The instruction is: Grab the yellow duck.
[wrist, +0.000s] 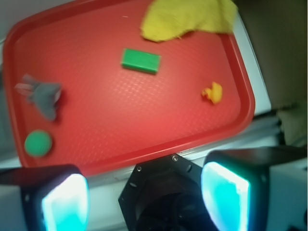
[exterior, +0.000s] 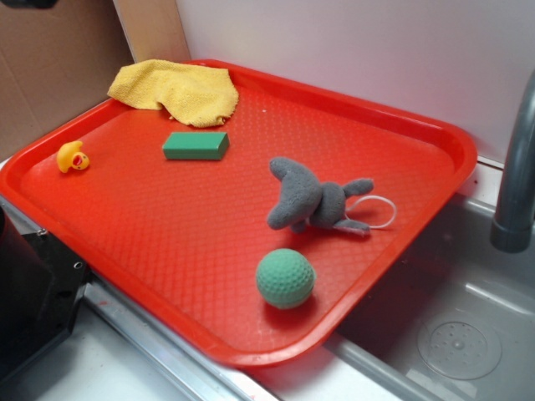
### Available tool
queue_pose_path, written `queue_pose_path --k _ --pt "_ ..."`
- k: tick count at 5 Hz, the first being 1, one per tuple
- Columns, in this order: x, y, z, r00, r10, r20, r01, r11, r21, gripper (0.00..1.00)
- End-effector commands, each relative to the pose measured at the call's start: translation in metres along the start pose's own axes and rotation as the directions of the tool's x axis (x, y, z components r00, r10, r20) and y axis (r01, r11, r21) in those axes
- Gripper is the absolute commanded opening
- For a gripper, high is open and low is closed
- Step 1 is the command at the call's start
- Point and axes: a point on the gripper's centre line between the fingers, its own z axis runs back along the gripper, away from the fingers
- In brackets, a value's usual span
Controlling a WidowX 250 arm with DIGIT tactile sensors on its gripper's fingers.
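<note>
End effector [wrist: 144, 202] at the bottom of the wrist view, fingers [wrist: 65, 202] spread wide apart, holding nothing, touching nothing, hanging short of the tray's near rim. One red tray [exterior: 435, 138] resting over a sink [exterior: 468, 334], carrying five things: one yellow duck [wrist: 213, 92] at right in the wrist view, near the rim; one green block [wrist: 140, 60] upper centre; one yellow cloth [wrist: 187, 18] at the top; one grey plush toy [wrist: 44, 95] at left; one green ball [wrist: 38, 143] lower left.
</note>
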Motion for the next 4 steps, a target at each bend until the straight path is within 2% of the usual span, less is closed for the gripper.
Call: queue_pose_path --k 1,2,3,4 --pt "0.009 0.042 -0.031 0.921 0.384 0.065 -0.386 0.922 0.014 1.00" --pt "0.013 0.060 -0.055 0.874 0.480 0.076 -0.482 0.876 0.018 1.00" --pt "0.020 0.078 -0.088 0.808 0.574 0.132 -0.583 0.811 0.044 1.00" --pt "0.027 0.088 -0.117 0.770 0.618 0.159 -0.633 0.771 0.073 1.00"
